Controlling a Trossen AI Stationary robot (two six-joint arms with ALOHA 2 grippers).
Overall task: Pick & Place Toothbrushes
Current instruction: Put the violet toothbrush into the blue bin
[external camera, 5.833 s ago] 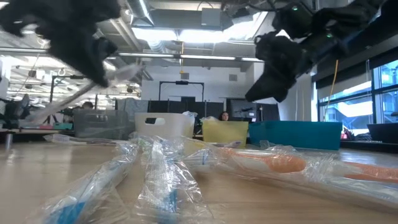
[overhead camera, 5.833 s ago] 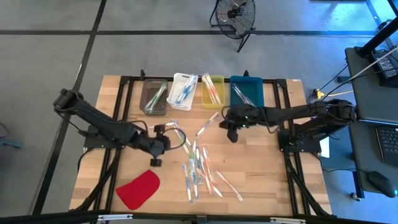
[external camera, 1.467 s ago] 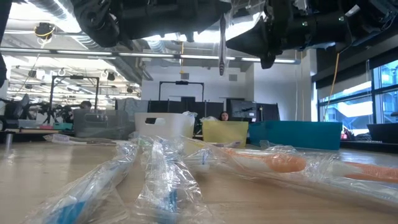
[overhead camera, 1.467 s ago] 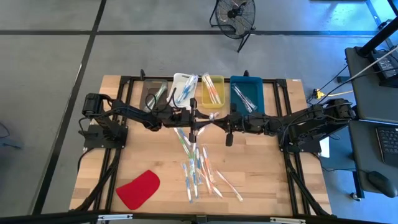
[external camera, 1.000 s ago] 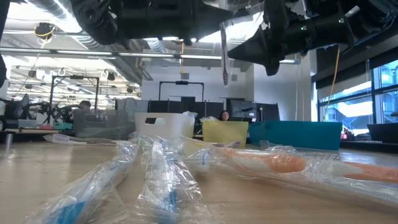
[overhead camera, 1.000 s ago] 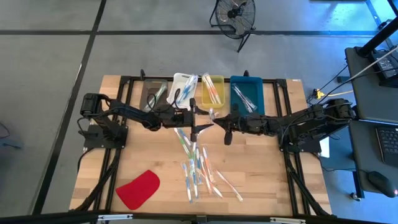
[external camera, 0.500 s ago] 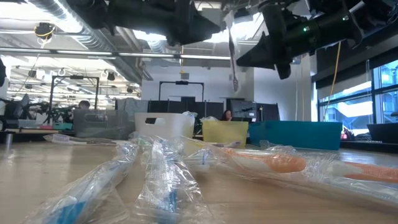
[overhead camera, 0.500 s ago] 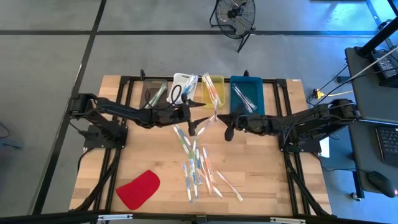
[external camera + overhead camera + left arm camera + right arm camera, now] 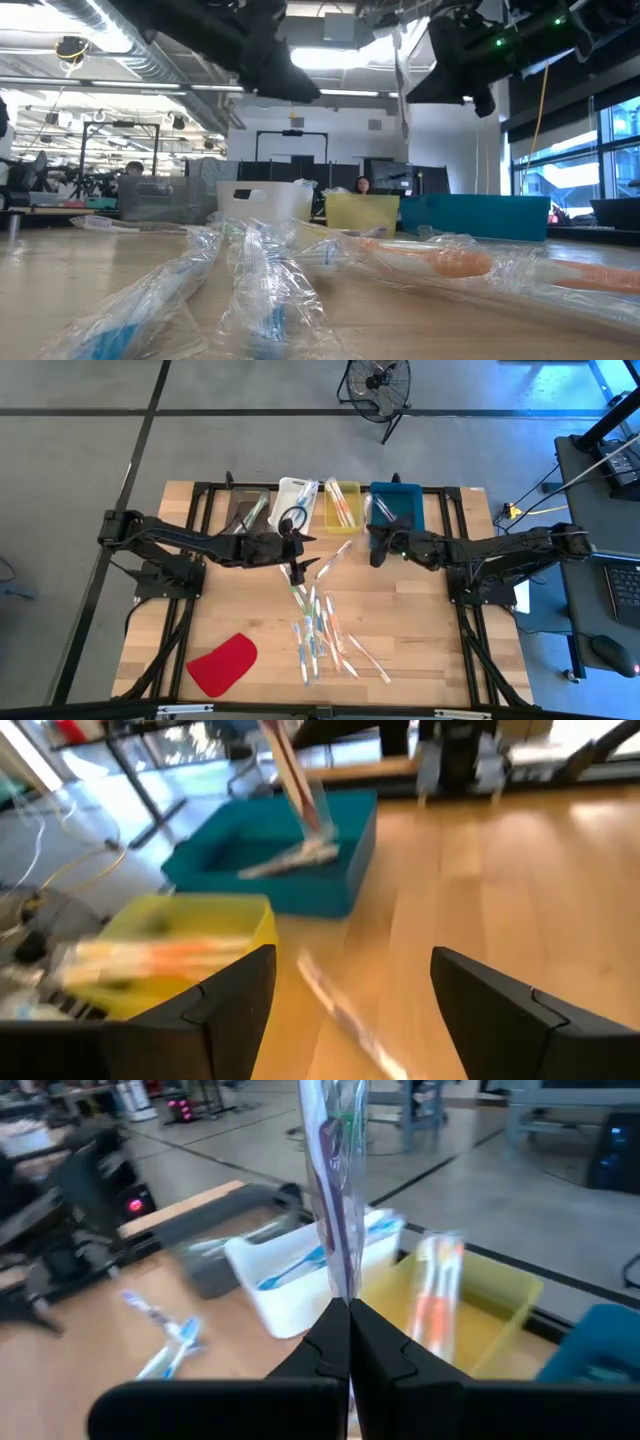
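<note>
1. you have four bins in a row along the far edge of the wooden table (image 9: 420, 650): one grey bin (image 9: 246, 516), one white bin (image 9: 296, 500), one yellow bin (image 9: 342, 506) and one teal bin (image 9: 398, 510). each holds a few wrapped toothbrushes; i cannot count them exactly.
2. the loose toothbrushes (image 9: 318, 635) lie in a scattered pile at mid-table, roughly a dozen in clear wrappers, too overlapped for a firm count. most have their long axis running from the far side toward the near side, with a few fanned out diagonally.
3. one flat red piece (image 9: 222, 665) sits alone at the near left corner, well apart from the pile.
4. one more wrapped brush lies diagonally on the wood just in front of the yellow bin.
5. your right gripper (image 9: 377, 552) is clenched on a single wrapped toothbrush (image 9: 333, 1175). it hangs in the air in front of the teal bin, and in the low view the brush dangles upright, long axis vertical.
6. your left gripper (image 9: 297, 567) hovers in front of the white bin with its fingers (image 9: 215, 1010) spread wide and nothing between them.
7. no brand, label or writing is readable on any wrapper or bin.
</note>
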